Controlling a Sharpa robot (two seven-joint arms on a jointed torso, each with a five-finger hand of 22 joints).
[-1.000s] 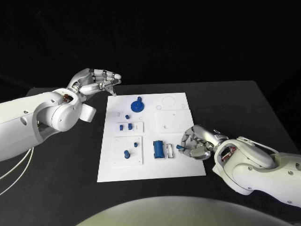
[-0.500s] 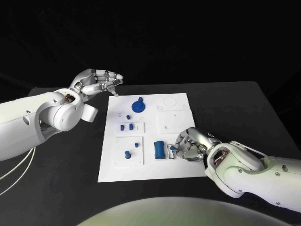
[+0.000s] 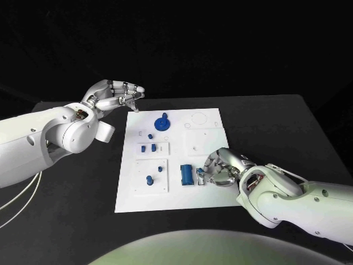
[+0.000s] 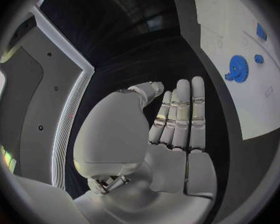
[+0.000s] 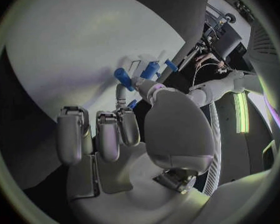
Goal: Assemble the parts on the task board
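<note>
Two hands are in your head view. Your left hand [image 3: 113, 96] hovers at the upper left of the frame, just off the far left corner of the task board [image 3: 216, 196], fingers curled loosely inward and holding nothing. Your right hand [image 3: 222, 168] sits low over the board's right edge at centre right, its fingers [image 3: 210, 163] bent down toward a small blue part [image 3: 200, 174] beside the blue cylinder [image 3: 186, 174] and its white bracket.

On the board you also see the blue gear [image 3: 162, 122] near the upper middle, small blue pegs [image 3: 148, 148] in the block below it, and another pair of pegs [image 3: 151, 178] in the lower left block. The board lies in the middle of the black bench [image 3: 288, 127].

Your right wrist view adds what the head view hides: the thumb and one finger close on a small blue piece [image 5: 133, 104], with the other fingers [image 5: 71, 134] bent and apart. Your left wrist view shows that hand's fingers [image 4: 180, 114] straight and pressed side by side, with nothing between them, and the gear [image 4: 237, 65] on the board beyond.

Compared with a second ago, your right hand has slid in from the board's edge toward the cylinder, and its forearm now covers more of the lower right. Your left hand has barely moved.
</note>
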